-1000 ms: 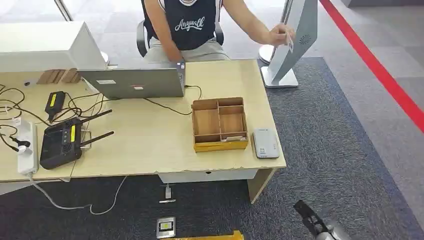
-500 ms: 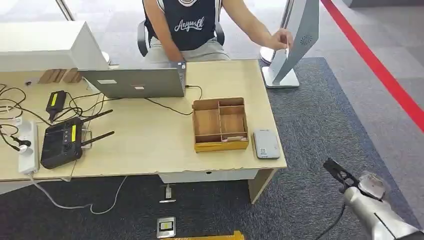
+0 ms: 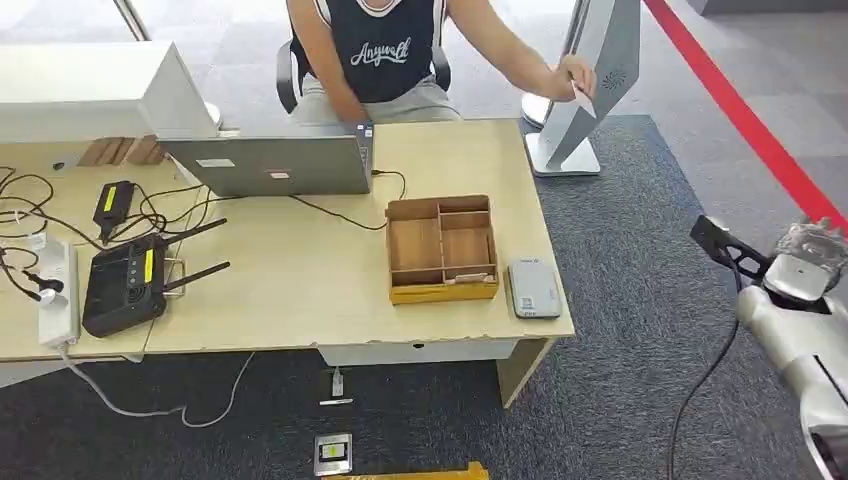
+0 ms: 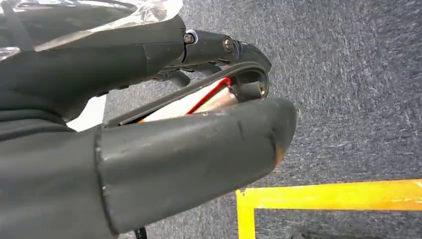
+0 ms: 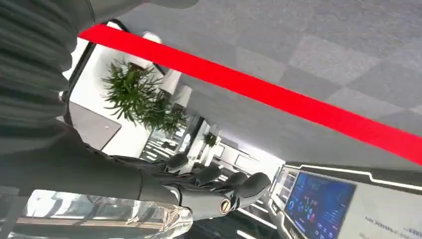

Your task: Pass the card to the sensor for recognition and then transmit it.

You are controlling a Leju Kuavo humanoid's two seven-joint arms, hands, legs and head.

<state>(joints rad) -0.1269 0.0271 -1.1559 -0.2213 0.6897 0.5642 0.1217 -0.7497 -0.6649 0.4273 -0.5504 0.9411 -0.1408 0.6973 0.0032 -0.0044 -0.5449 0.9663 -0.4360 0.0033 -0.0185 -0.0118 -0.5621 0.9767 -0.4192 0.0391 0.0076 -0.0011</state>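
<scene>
At 3 o'clock off the desk (image 3: 300,300), right hand (image 3: 812,250) had risen, fingers slightly apart, empty; person's card (image 3: 583,93) awaited handover. Left hand (image 4: 164,129): fingers extended, empty.

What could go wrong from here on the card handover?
1. The card is in the person's hand by the kiosk, well apart from the right hand; a long reach could miss the grip.
2. The black cable hanging below that arm could snag.
3. The sensor lies near the desk corner; a low pass might knock it off.
</scene>
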